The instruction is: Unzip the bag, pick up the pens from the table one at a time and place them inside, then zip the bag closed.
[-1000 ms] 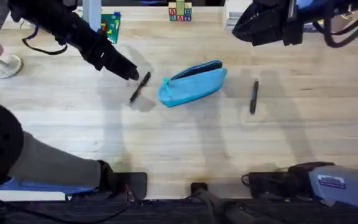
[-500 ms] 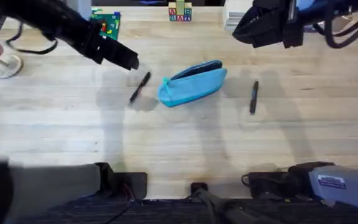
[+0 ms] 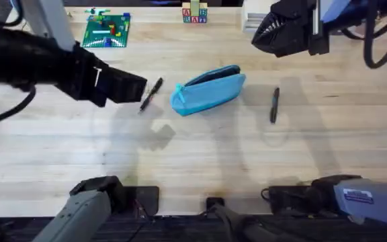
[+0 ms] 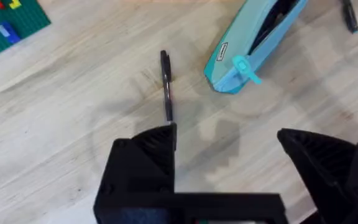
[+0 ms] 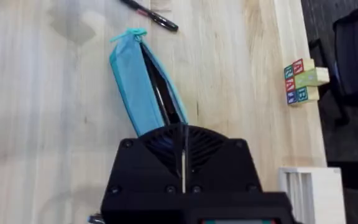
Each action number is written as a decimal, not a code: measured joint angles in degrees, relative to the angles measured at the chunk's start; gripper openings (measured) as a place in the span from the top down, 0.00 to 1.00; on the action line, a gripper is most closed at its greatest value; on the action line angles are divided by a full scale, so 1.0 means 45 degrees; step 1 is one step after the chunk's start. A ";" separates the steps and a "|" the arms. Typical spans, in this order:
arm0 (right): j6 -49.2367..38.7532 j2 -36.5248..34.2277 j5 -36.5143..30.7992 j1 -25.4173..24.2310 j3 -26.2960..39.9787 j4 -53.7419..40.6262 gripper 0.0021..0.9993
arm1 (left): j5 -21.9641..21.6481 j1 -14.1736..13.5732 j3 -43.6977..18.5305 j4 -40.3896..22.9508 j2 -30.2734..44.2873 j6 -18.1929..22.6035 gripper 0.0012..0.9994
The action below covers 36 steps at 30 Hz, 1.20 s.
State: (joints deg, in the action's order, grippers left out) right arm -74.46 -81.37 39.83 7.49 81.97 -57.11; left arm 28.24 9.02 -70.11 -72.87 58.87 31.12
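Overhead view: nearest my side of the table (image 3: 200, 168) I see pale wooden planks with lengthwise grain and soft grey shadows, both arm bases at the lower edge. The bag (image 3: 209, 90) is my landmark: a light blue soft pouch lying at mid-table, slightly tilted, its dark zipper slit gaping along the upper side, with a teal pull tab (image 4: 246, 67) at its left tip. Just left of the bag lies one slim black pen (image 3: 151, 94), angled; right of the bag, well apart, lies the second dark pen (image 3: 274, 105), nearly upright in the picture. The left gripper (image 3: 134, 86) hangs left of the bag, close beside the first pen, its matte black fingers spread wide in the left wrist view and holding nothing. The right gripper (image 3: 264, 35) sits raised beyond and right of the bag; its fingers are closed together. Beyond the bag: a green brick baseplate (image 3: 105, 30) and stacked letter blocks (image 3: 194, 13) at the far edge.
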 joint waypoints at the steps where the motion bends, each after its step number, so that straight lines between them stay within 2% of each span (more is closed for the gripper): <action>1: -0.0301 -0.0080 0.0000 0.0000 0.0000 -0.0016 0.97 | -0.0004 0.0000 0.0000 -0.0007 -0.0234 -0.0065 0.00; 7: -0.1526 -0.0983 -0.0342 -0.0003 0.0000 -0.0052 0.97 | -0.0004 0.0000 0.0000 -0.0117 -0.0922 -0.0269 0.00; 10: -0.2513 -0.1736 -0.0553 0.0000 0.0000 -0.0038 0.97 | 0.0011 0.0000 0.0005 -0.0337 -0.0764 -0.0346 0.00; 18: -0.3571 -0.3088 -0.0612 0.0000 0.0000 0.0137 0.97 | 0.0108 0.0000 0.0005 -0.0333 -0.0584 -0.0351 0.00; 24: -0.3986 -0.4168 -0.0641 0.0000 0.0000 0.0359 0.97 | 0.0113 0.0000 0.0010 -0.0333 -0.0147 -0.0351 0.00; 31: -0.4119 -0.4477 -0.0661 0.0094 0.0000 0.0789 0.97 | 0.0118 0.0000 0.0015 -0.0348 -0.0034 -0.0351 0.00; 36: -0.4138 -0.4585 -0.0661 0.0540 0.0000 0.0921 0.97 | 0.0118 0.0000 0.0015 -0.0486 -0.0038 -0.0351 0.00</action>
State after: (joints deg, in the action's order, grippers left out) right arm -93.08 -102.00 36.86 9.92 81.97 -52.96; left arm 28.77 9.02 -70.04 -75.06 58.70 29.54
